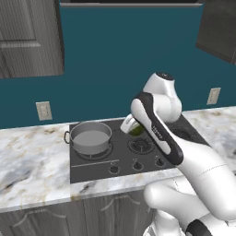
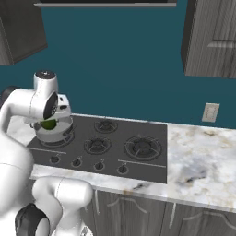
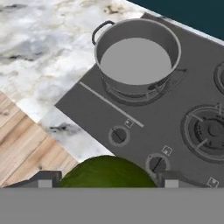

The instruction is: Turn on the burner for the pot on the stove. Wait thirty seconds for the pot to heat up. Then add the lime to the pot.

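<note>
Hand view: lime (image 3: 106,172) sits between the two fingertips (image 3: 43,179), jaws held wide around it, so the gripper (image 3: 106,180) has the lime clamped. It hangs above the front edge of the stove (image 3: 92,107), over the row of knobs (image 3: 118,135). Pot (image 3: 136,57) stands on its burner (image 3: 131,94) at the stove's left side, well apart from the lime, pale inside bare. Left base view: pot (image 1: 91,137) on the left side of the stove (image 1: 92,168), arm bent over the middle, lime (image 1: 136,130) a green patch under the wrist, right of the pot and above the cooktop. Right base view: lime (image 2: 49,123) in the gripper (image 2: 50,123), in line with the pot (image 2: 54,132) behind it. Marble counter (image 1: 32,156) runs either side of the stove.
</note>
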Available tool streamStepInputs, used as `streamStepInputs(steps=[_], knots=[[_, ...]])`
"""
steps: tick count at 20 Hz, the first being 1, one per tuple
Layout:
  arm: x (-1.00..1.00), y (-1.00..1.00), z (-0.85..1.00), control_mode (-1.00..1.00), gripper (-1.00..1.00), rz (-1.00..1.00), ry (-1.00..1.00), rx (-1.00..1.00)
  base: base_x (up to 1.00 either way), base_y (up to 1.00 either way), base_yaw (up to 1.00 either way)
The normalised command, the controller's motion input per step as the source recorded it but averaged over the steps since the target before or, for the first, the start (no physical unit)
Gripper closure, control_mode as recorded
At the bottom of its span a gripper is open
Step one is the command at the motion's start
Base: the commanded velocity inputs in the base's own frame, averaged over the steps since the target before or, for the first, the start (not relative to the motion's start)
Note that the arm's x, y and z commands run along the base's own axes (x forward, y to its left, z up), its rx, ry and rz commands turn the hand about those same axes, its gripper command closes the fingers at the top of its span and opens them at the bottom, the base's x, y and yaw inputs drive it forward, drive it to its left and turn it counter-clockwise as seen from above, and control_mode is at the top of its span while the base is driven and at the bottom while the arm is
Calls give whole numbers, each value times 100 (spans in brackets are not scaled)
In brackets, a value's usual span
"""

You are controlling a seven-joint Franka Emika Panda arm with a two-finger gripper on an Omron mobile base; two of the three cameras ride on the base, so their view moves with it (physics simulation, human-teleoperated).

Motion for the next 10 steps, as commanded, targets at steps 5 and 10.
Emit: streamStepInputs(steps=[5,10], knots=[[6,80,0,-100,100,33,4,0,0,0,0],[29,42,-1,-100,100,18,-1,0,0,0,0]])
